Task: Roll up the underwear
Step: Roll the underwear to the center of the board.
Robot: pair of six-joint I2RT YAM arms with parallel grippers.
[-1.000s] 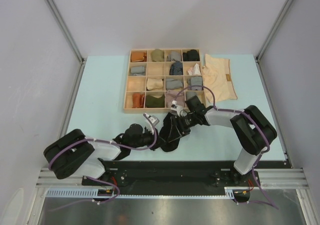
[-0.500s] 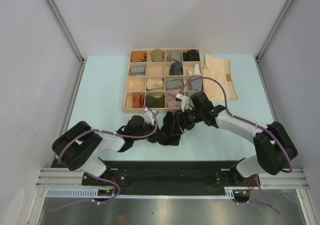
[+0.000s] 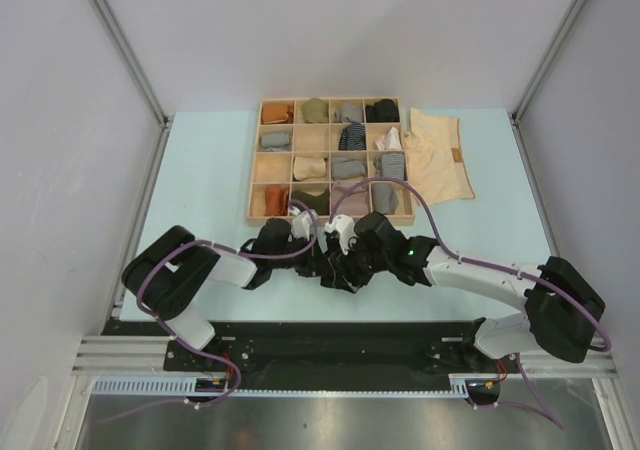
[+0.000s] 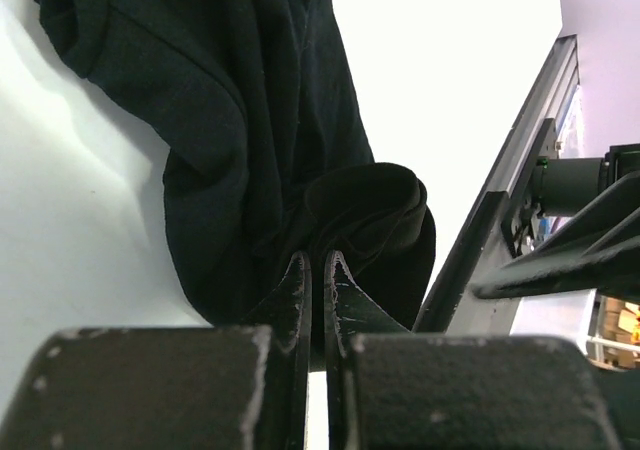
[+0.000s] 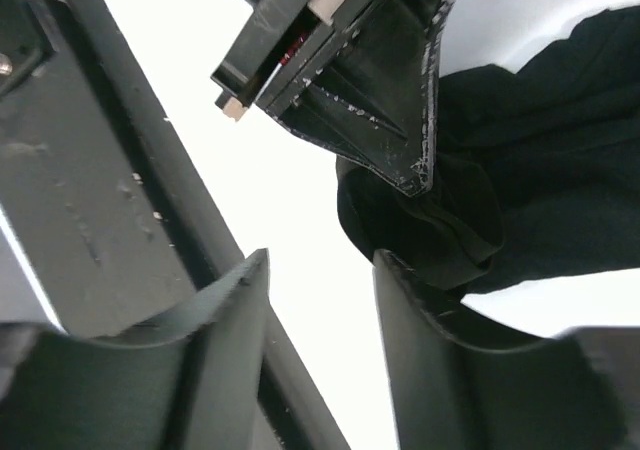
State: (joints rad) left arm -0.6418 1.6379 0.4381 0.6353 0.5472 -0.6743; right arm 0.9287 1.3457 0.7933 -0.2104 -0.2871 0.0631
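The black underwear [image 3: 341, 274] lies bunched on the table near the front edge, between both grippers. My left gripper [image 3: 318, 260] comes at it from the left. In the left wrist view the left gripper [image 4: 315, 257] is shut, its tips pinching a fold of the black underwear [image 4: 250, 120]. My right gripper [image 3: 347, 258] reaches in from the right. Seen from the right wrist, this gripper [image 5: 320, 260] is open over bare table, with one finger [image 5: 420, 320] above the rolled edge of the black underwear [image 5: 520, 170]. The cream underwear [image 3: 441, 156] lies flat at the back right.
A wooden tray [image 3: 254, 185] with several compartments of small cloth bundles stands behind the grippers; a rust-orange bundle [image 3: 277, 114] fills its back left compartment. The metal rail [image 4: 480, 260] of the table's front edge runs close beside the black cloth.
Both arms have swung in closer at the black underwear, the right elbow moving out to the right. The cloth is now bunched smaller between the grippers. The left gripper stayed shut.
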